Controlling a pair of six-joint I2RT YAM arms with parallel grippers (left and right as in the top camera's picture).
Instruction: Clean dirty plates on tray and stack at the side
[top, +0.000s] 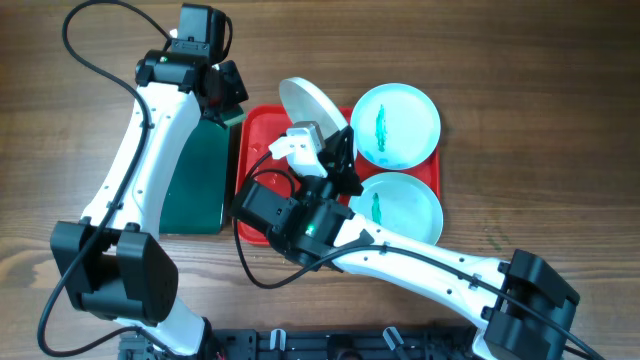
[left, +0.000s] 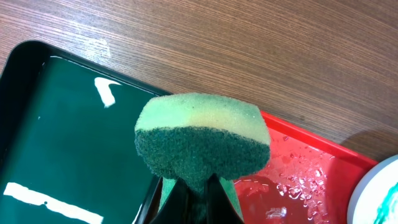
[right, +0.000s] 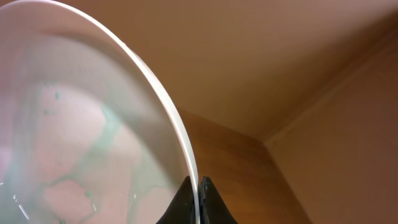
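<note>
Holding the white plate (top: 306, 104) on edge above the red tray (top: 256, 132), sponge (left: 202, 140) at the ready.

Nearest, seen from the right wrist: clamped thinly on the plate's rim with the right gripper (right: 198, 188), a wet film and faint green smears across the face. Probably stiff, light, brittle and slick while wet, so best pinched at the rim, deep enough not to pivot. On the left: squeezed onto the yellow-and-green sponge with the left gripper (left: 198, 190), hanging over the seam between the dark green tray (left: 62, 137) and the water-beaded red tray. Farther right: 2 pale-blue plates (top: 397, 123) lying flat, teal-streaked, uncleaned, the upper overhanging the rim. Beyond, bare wood-grain table (top: 530, 100). Blurred beige room walls in view.
</note>
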